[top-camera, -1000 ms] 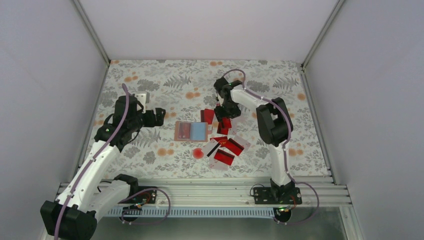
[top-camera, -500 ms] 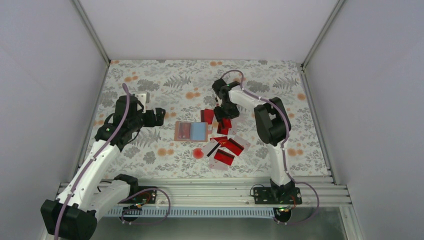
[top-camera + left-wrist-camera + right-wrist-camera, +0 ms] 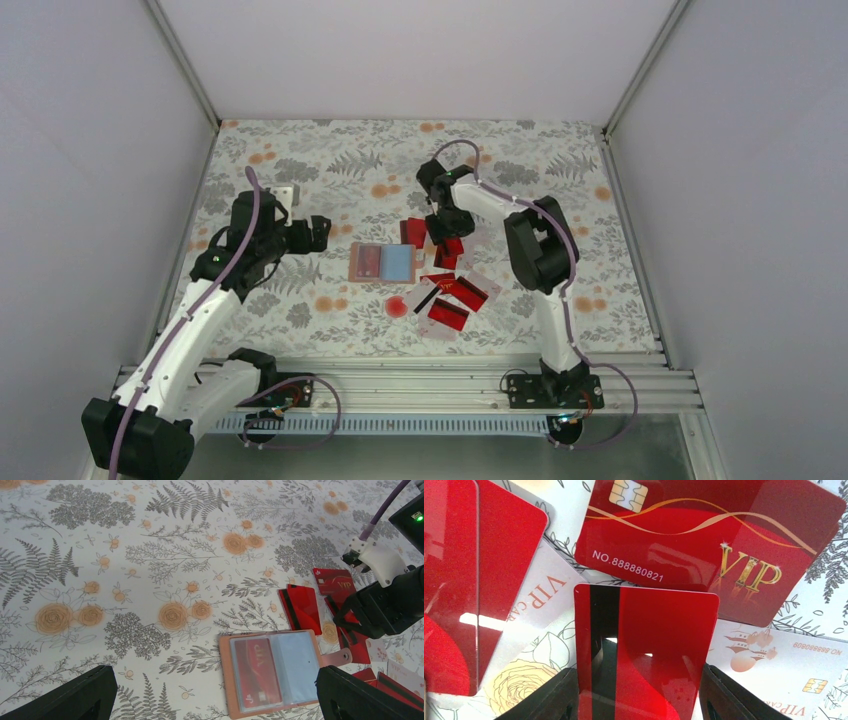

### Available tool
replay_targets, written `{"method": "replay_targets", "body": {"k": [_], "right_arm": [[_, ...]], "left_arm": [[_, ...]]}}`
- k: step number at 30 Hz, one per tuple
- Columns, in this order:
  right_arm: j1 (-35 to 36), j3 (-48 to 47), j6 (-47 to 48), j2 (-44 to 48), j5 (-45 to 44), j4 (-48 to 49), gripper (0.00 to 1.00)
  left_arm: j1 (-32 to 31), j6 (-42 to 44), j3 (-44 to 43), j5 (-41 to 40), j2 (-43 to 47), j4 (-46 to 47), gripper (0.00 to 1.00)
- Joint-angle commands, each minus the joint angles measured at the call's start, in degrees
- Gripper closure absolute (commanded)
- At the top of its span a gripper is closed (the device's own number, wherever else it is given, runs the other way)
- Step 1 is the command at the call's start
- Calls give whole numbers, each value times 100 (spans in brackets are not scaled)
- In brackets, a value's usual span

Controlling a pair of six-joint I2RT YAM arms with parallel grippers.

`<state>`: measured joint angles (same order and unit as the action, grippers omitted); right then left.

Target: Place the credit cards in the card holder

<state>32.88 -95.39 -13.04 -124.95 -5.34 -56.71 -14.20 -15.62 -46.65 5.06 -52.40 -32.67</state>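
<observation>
we see glossy red credit cards (image 3: pixel 644 650) with gold lettering or a black stripe, some pale floral; the card holder (image 3: pixel 296 666) is tan, light blue inside; the table (image 3: pixel 150 555) bears grey ferns, orange roses.

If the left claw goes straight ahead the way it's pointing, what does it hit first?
Probably the open card holder, lying ahead of the left claw; depth is unclear, so the tablecloth might come first.

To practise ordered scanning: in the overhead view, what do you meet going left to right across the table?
Left gripper → card holder, lying open → right gripper, clamped on a black-striped red card → right arm's big black joint.
</observation>
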Motion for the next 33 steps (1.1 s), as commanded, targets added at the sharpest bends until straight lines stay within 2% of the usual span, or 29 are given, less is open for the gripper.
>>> {"method": "replay_targets", "body": {"k": [1,13,17,22,25,27,31,33], "right_arm": [[174,49,-37,-368,-229,89,46],[175,-601,-45,229,-153,-218,47],[168,-477,-39,496,-1,-242,45],[135,-129,77,871,676,114,43],[144,160,575,1020,1424,576,36],[163,252,850,982,1535,646,27],[236,451,1521,895,1659,862,2],[291,888,2018,1044,1589,1221,1]], "left_arm": [[29,26,25,-41,-3,23,0],[31,26,21,-45,8,15,0],[27,20,-16,19,-22,-22,0],[25,32,-124,255,-127,-117,1],[31,64,-107,347,-98,-92,1],[31,84,-116,391,-96,-93,1],[29,111,-121,521,-112,-91,1],[29,111,-123,531,-110,-99,1]]}}
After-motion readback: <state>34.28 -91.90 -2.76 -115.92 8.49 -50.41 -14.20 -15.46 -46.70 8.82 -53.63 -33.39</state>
